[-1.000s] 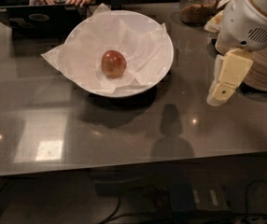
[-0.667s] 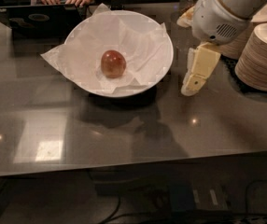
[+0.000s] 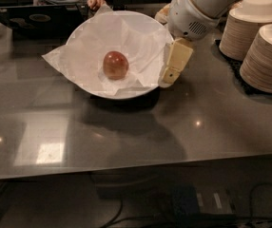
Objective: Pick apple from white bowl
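Note:
The apple (image 3: 115, 64) is small, round and reddish-brown with a glossy skin. It lies in the middle of the white bowl (image 3: 126, 95), on the crinkled white paper (image 3: 136, 42) that lines it. The bowl stands on the dark grey table (image 3: 126, 137), left of centre. My gripper (image 3: 169, 77) is cream-coloured and hangs from the white arm (image 3: 193, 8) at the bowl's right rim. It points down and to the left, right of the apple and apart from it. It holds nothing that I can see.
Two tall stacks of off-white paper dishes (image 3: 247, 27) (image 3: 269, 56) stand on a black mat at the right. A dark laptop (image 3: 36, 20) and a person's hand (image 3: 95, 3) are behind the bowl. The table's front edge runs across the lower part of the view.
My arm and gripper have moved left from beside the dish stacks to the bowl's right rim. The bowl and apple have not moved.

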`<state>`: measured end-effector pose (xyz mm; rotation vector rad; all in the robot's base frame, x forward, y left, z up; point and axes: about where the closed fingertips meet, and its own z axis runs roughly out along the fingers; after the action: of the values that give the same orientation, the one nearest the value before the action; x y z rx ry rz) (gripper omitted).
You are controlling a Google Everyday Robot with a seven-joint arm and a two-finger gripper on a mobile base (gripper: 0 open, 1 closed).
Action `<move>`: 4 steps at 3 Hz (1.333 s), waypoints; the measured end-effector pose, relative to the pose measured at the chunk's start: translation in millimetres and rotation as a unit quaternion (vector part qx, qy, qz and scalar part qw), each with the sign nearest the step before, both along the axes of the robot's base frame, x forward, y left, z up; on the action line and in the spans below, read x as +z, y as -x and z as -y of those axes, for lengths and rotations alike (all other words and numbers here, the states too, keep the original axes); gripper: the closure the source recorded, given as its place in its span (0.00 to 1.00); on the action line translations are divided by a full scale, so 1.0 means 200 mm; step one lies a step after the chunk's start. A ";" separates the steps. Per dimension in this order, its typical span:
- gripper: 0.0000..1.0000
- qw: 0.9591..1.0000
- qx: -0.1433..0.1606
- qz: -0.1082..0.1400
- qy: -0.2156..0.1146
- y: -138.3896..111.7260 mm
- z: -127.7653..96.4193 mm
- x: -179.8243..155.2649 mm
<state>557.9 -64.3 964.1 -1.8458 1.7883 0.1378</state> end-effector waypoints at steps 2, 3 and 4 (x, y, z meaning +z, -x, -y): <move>0.00 0.997 0.031 0.025 -0.063 -0.21 -0.22 0.00; 0.03 0.995 0.047 0.025 -0.081 -0.29 -0.31 -0.01; 0.10 0.995 0.053 0.016 -0.085 -0.34 -0.38 -0.06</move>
<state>625.8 11.5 951.7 -1.8103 1.6048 0.2912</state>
